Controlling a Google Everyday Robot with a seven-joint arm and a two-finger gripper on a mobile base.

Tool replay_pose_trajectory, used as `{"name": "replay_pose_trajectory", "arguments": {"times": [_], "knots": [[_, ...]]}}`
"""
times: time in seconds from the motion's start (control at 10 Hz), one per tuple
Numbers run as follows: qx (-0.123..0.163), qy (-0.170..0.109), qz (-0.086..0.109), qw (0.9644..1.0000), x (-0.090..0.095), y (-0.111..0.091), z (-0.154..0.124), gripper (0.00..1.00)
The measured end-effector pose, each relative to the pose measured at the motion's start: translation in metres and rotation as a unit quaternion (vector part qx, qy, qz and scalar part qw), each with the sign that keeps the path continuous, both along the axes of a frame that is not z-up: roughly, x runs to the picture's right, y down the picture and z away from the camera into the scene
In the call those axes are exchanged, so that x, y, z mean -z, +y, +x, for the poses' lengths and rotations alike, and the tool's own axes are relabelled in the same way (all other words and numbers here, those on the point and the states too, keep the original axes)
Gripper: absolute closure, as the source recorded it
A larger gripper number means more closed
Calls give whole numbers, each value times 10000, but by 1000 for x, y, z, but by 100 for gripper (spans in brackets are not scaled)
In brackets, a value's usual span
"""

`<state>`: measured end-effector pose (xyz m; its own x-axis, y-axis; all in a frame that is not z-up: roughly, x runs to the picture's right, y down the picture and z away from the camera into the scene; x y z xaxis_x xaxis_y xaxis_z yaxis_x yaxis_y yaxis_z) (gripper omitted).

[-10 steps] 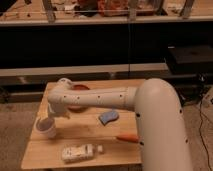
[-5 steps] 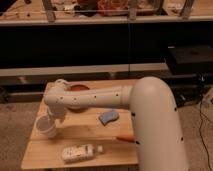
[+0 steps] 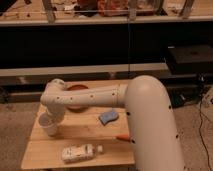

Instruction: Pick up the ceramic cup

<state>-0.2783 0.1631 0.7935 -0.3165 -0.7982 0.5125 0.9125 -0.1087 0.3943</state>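
The ceramic cup (image 3: 47, 126) is a small plain white cup standing near the left edge of the wooden table (image 3: 85, 134). My white arm reaches across the table from the right and bends down at its left end. The gripper (image 3: 56, 118) is at the cup, right above and beside its rim, and mostly hidden behind the wrist. I cannot tell whether it touches the cup.
A blue sponge (image 3: 109, 117) lies mid-table. An orange-red dish (image 3: 76, 89) sits at the back, partly behind the arm. A white bottle-like object (image 3: 77, 152) lies at the front. A small orange item (image 3: 123, 137) lies by the arm's base. Dark shelving stands behind the table.
The wrist has shifted slightly at the cup. The cup stays at about the same spot near the left edge.
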Motion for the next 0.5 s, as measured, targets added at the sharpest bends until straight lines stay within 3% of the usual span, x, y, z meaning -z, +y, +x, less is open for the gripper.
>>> {"name": "replay_pose_trajectory", "arguments": {"times": [0.1, 0.3, 0.5], "knots": [[-60, -153, -30, 9999, 0, 0, -1, 93], [-195, -373, -121, 9990, 2, -9, 4, 98], [-54, -267, -77, 9996, 7, -13, 2, 100]]}}
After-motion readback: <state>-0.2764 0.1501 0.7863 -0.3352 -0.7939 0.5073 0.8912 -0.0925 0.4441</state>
